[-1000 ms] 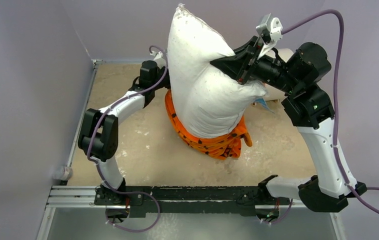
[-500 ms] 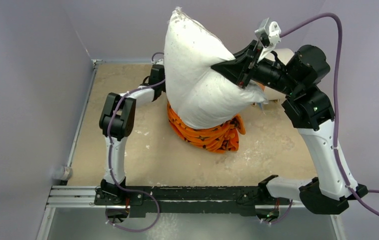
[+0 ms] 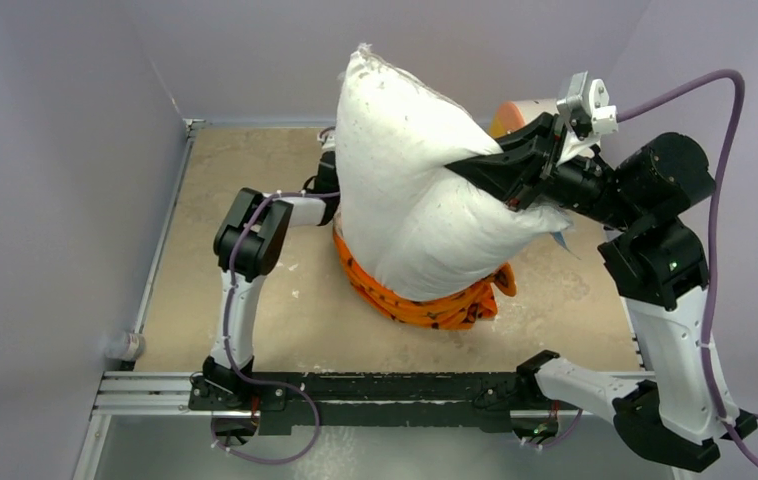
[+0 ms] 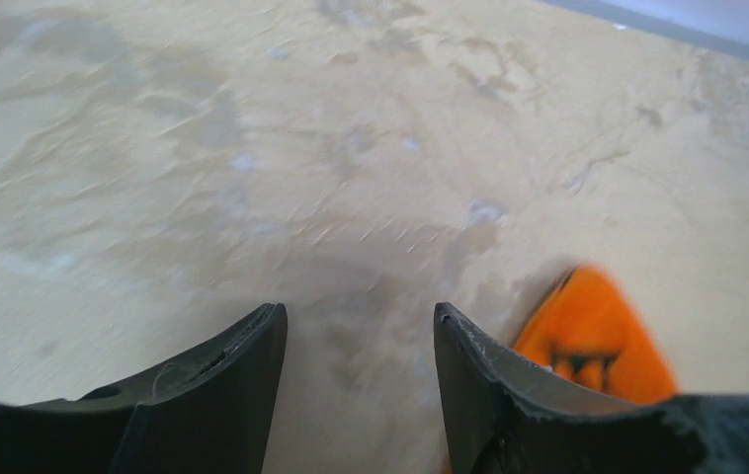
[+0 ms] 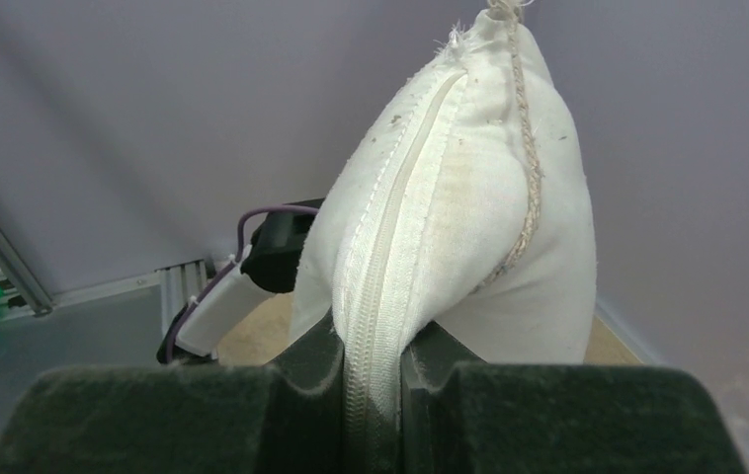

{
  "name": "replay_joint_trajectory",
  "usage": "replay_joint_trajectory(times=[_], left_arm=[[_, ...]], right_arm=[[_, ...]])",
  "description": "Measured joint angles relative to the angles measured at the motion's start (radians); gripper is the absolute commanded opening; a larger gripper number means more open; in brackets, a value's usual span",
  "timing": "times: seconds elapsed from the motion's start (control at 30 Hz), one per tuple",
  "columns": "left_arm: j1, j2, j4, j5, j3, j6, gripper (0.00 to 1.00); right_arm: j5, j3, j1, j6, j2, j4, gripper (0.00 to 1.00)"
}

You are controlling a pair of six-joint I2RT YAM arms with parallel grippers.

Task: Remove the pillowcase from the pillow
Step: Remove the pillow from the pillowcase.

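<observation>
So the pillow point(image 3: 415, 190) hangs nearly upright, long axis running top to bottom with a slight lean, and the right end effector point(image 5: 371, 367) is clamped shut on its zippered side seam high up. That's what holds it off the tabletop point(image 3: 255, 180).

The pillowcase point(image 3: 425, 305) is down at the bottom, bunched into an orange ring around the pillow's lower end and slumped on the tabletop. Most of the white is already bare, so I'd say it's well along.

The left end effector point(image 4: 356, 326) sits low behind the pillow, hidden in the top view. Its wrist view shows the jaws apart with nothing between them, just tabletop. A blurry corner of the orange fabric pokes out right beside the finger on the right of that view, so the case is off to that side, not between the jaws.

The left arm is clearly nearer the case. My guess is it has to shift sideways onto that fold, pinch it, then pull down and away along the pillow's axis.

The pillow is plump and a bit grubby; the case is limp, orange, black-printed.
</observation>
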Motion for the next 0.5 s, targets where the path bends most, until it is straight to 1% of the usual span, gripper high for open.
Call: replay_joint_trajectory(times=[0.07,0.13,0.2,0.33,0.5], left_arm=[[-0.011,0.035,-0.016,0.018,0.06,0.006,0.56],[-0.016,0.095,-0.047,0.046,0.163,0.007,0.56],[-0.016,0.137,-0.057,0.07,0.227,0.01,0.56],[-0.012,0.17,-0.06,0.087,0.272,0.014,0.56],[-0.004,0.172,-0.043,0.099,0.269,0.013,0.56]], right_arm=[[-0.015,0.0,0.001,0.0,0.004,-0.001,0.0],[-0.024,0.0,0.002,0.0,0.013,0.002,0.0],[-0.031,0.001,0.003,-0.001,0.024,0.009,0.0],[-0.032,0.007,0.003,-0.001,0.045,0.023,0.0],[-0.032,0.015,0.003,-0.002,0.056,0.027,0.0]])
